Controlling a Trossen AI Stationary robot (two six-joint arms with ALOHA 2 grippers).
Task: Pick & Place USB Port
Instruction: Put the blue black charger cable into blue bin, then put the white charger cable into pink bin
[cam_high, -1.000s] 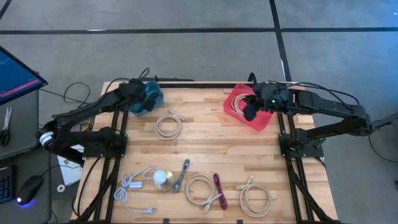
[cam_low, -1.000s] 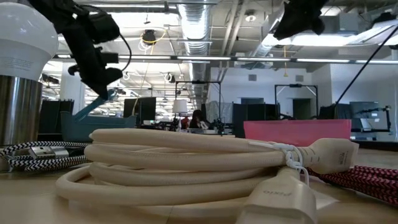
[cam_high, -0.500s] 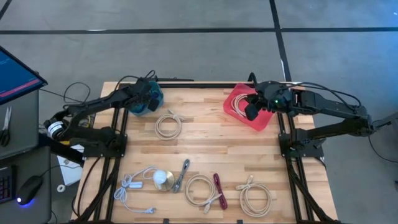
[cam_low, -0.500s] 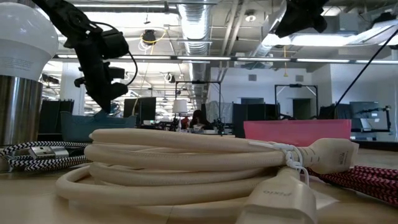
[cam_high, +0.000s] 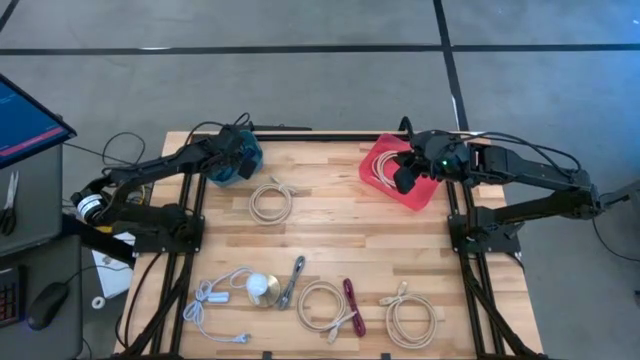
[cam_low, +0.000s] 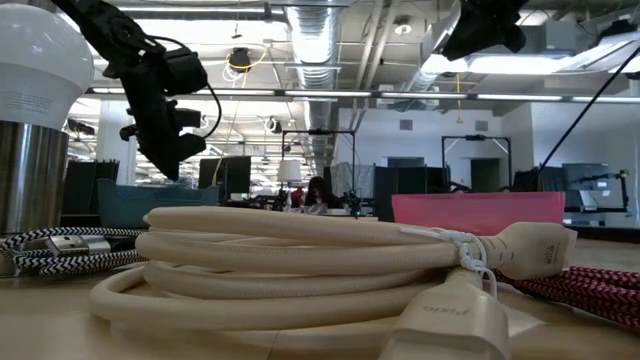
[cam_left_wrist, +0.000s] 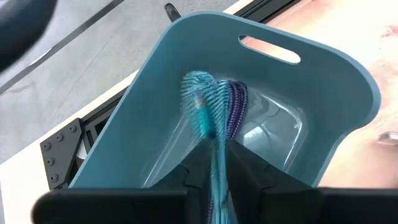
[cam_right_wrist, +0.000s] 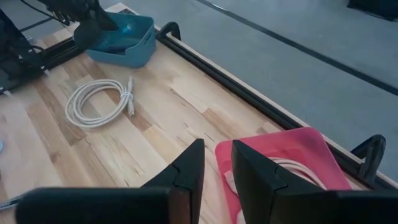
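Observation:
My left gripper (cam_high: 232, 152) hangs over the blue bin (cam_high: 243, 165) at the table's far left corner, just opening to let go of a blue and purple braided cable (cam_left_wrist: 214, 106). In the left wrist view the bundle dangles over the bin's open mouth (cam_left_wrist: 323, 81). The low view shows this gripper (cam_low: 165, 140) above the bin's wall (cam_low: 120, 205). My right gripper (cam_high: 403, 178) waits open above the red bin (cam_high: 380, 160) at the far right, touching nothing. A cream cable (cam_right_wrist: 292, 171) lies in the red bin. My left gripper is letting the braided cable go from between its two fingers (cam_left_wrist: 239, 171), coming from above and pointing down. The looped bundle (cam_left_wrist: 211, 93) hangs below the fingers, lifted clear of the table, inside the blue bin's outline. Whether its lower end touches the bin's floor, I cannot tell.
A coiled cream cable (cam_high: 270, 200) lies on the wood near the blue bin. Along the near edge lie a white charger cord (cam_high: 215, 300), a bulb (cam_high: 263, 288), a grey braided cable, two cream coils (cam_high: 322, 305) (cam_high: 410, 318) and a red cable (cam_high: 353, 305). The table's middle is bare wood.
My left arm has stretched out, carrying its gripper a little toward the table's right and down over the blue bin, cable now being let go. It has kept still for the last half second. My right arm has not moved.

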